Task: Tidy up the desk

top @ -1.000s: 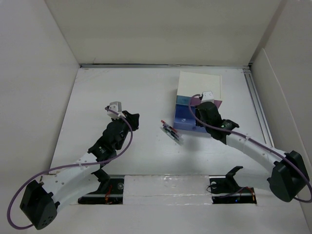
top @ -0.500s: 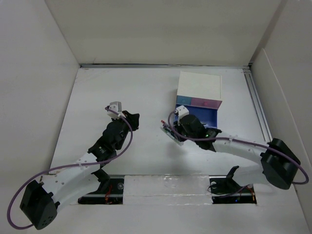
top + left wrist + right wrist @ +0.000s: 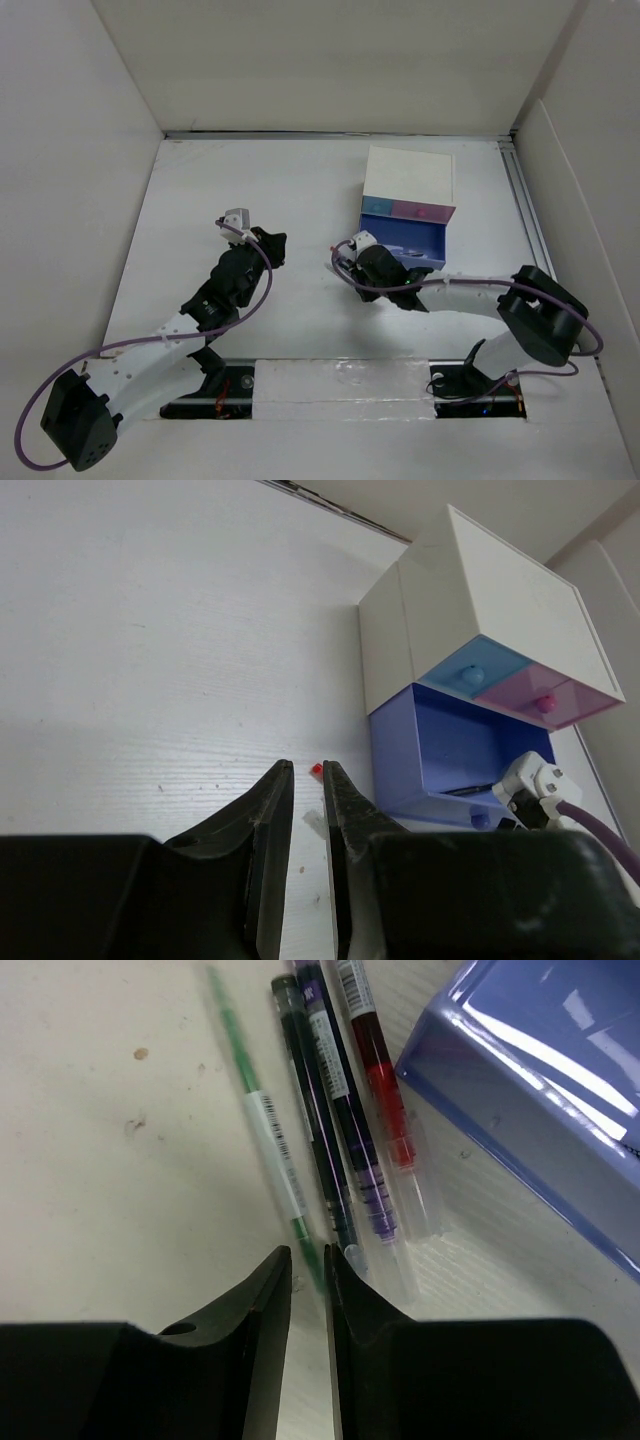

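- Right claw (image 3: pixel 307 1255): fingers were pinched down to a thin slit with nothing clamped in it, far as I could tell. It hung low over the big flat white matte desk (image 3: pixel 250 180), right at the near ends of the pens.
- Just ahead of it lay four pens side by side, touching or nearly so: a slim green pen (image 3: pixel 270 1140) on the left, then a dark clear-barrelled pen (image 3: pixel 312 1110), a purple clear-barrelled pen (image 3: pixel 345 1100) and a red clear-barrelled pen (image 3: pixel 378 1070).
- Their long axes ran straight away from the fingertips, leaning slightly left, so the fingers closed across them. The green one's near end pointed right into the slit, so I'd call it the likeliest pick. The claw would only have to close next.
- Just right of the red pen sat the pulled-out blue plastic drawer (image 3: pixel 530 1090). I couldn't make out anything definite inside it.
- That drawer belonged to the small white box (image 3: pixel 410 172), whose little blue drawer (image 3: pixel 470 670) and pink drawer (image 3: pixel 540 700) were pushed in, contents hidden.
- Left claw (image 3: pixel 308 775) was also squeezed to a slit and holding nothing. It was well apart to the left, so the right arm was clearly the nearer one.
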Motion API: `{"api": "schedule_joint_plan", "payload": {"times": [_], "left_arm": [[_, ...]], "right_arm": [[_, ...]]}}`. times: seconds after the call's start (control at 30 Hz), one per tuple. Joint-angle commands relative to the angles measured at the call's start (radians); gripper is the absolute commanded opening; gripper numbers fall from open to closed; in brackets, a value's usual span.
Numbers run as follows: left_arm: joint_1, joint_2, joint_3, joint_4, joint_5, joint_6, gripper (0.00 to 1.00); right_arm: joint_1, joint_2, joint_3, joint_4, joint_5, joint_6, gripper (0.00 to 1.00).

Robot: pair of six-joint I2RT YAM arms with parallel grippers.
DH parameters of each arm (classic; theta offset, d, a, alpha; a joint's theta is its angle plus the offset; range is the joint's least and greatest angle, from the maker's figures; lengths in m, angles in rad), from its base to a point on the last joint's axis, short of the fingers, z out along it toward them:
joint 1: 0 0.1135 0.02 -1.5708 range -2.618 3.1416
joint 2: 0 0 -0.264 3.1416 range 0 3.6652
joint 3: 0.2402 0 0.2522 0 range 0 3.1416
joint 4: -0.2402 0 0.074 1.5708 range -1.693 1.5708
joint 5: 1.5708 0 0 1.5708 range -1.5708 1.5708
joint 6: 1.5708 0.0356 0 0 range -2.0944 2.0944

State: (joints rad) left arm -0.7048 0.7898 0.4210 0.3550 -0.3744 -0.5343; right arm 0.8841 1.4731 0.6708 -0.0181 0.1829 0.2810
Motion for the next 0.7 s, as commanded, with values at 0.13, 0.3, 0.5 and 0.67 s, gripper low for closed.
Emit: {"api": "schedule_joint_plan", "payload": {"times": [0.13,0.3,0.5,0.67], "left_arm": [[0.002,0.0,-0.001,0.039,0.003,-0.001,0.15],[0.002,0.003,0.001,0.041,0.003,-0.001,0.15],[0.002,0.002,-0.001,0.038,0.002,-0.001,0.15],[0.002,0.006,0.002,0.041,0.005,-0.001,0.15]], "right_arm": [[0.004,0.029,0.024,0.046,0.05,0.003,0.25],[0.004,0.058,0.035,0.046,0.055,-0.006,0.27],[0.024,0.104,0.038,0.064,0.043,0.003,0.04],[0.053,-0.058,0.056,-0.011,0.046,-0.012,0.0]]}}
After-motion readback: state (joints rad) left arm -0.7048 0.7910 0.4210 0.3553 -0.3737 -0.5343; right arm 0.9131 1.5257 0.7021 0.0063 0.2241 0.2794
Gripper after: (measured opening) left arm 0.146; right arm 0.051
